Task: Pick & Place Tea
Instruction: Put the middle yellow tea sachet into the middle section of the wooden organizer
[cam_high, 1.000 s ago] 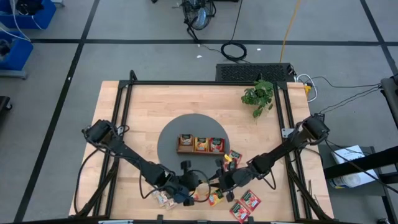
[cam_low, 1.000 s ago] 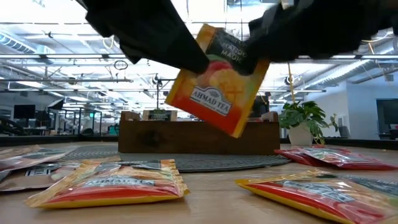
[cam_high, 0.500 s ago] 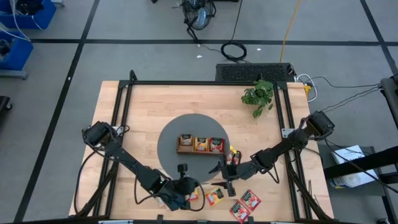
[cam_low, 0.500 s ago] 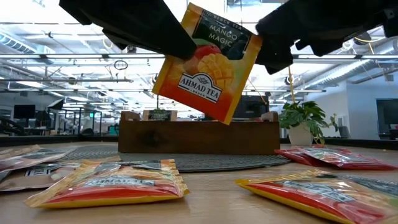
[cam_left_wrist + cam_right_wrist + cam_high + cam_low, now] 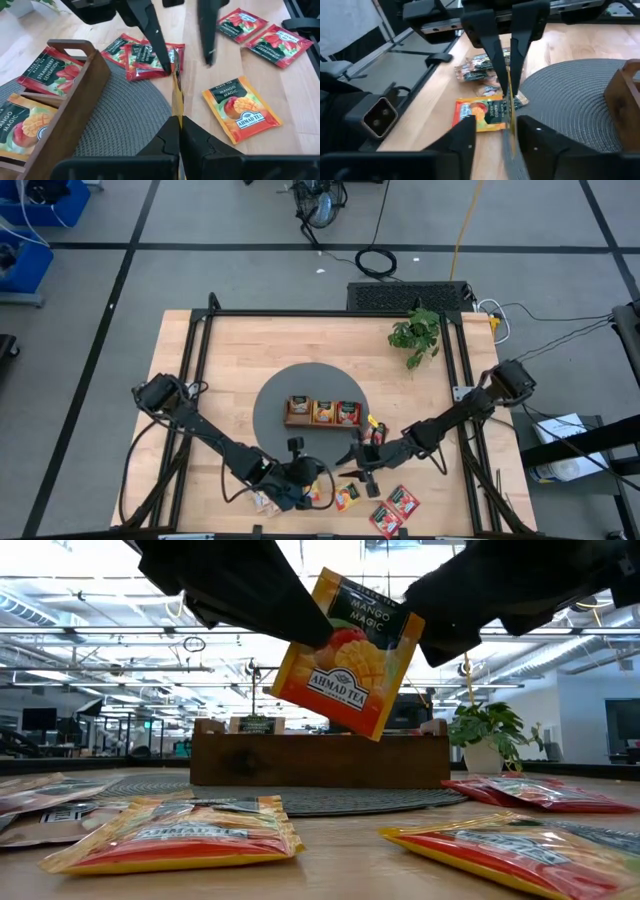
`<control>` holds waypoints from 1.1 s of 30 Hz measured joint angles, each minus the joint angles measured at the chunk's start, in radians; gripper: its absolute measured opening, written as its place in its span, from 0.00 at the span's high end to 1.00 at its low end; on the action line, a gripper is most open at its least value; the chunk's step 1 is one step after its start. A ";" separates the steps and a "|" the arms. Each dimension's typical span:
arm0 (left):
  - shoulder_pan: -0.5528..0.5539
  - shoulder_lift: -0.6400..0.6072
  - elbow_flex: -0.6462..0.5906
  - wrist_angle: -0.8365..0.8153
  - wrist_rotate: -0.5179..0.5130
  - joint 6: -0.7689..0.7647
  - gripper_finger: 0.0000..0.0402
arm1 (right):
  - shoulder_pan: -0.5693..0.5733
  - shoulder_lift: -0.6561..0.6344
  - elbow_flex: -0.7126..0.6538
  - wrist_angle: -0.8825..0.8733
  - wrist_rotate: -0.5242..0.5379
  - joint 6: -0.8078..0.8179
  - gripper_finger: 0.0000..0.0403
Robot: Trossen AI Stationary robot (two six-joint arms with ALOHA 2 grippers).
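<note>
Sachet (image 5: 346, 652) airborne, label upright, tilted.

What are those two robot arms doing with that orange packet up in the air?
The arms are sorting tea packets into a wooden tray. Right now the left claw is pinching an orange mango tea sachet and holding it up above the table. The right claw is right at the same sachet with its fingers on either side of it, so it looks like a handover between the two. More sachets, red and orange, lie on the table waiting.
</note>
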 joint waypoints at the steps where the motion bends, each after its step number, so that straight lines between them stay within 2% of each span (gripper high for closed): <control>1: 0.000 0.000 0.000 0.000 0.000 0.000 0.98 | -0.001 0.006 0.000 0.009 0.004 -0.004 0.77; 4: 0.000 0.000 0.000 0.000 0.000 -0.001 0.99 | -0.003 0.018 0.000 0.033 0.003 -0.023 0.92; 6: 0.000 0.000 0.000 0.000 0.002 0.001 0.99 | -0.004 0.022 0.000 0.032 0.003 -0.033 0.98; 23: -0.030 -0.001 0.000 -0.005 0.001 0.061 0.95 | -0.023 0.022 0.000 -0.024 0.001 -0.022 1.00; 30: -0.034 -0.001 0.000 -0.020 0.005 0.060 0.86 | -0.023 0.022 0.000 -0.037 0.001 -0.018 1.00; 33: -0.037 -0.008 0.000 -0.064 0.060 0.021 0.81 | -0.024 0.022 0.000 -0.058 0.004 -0.015 1.00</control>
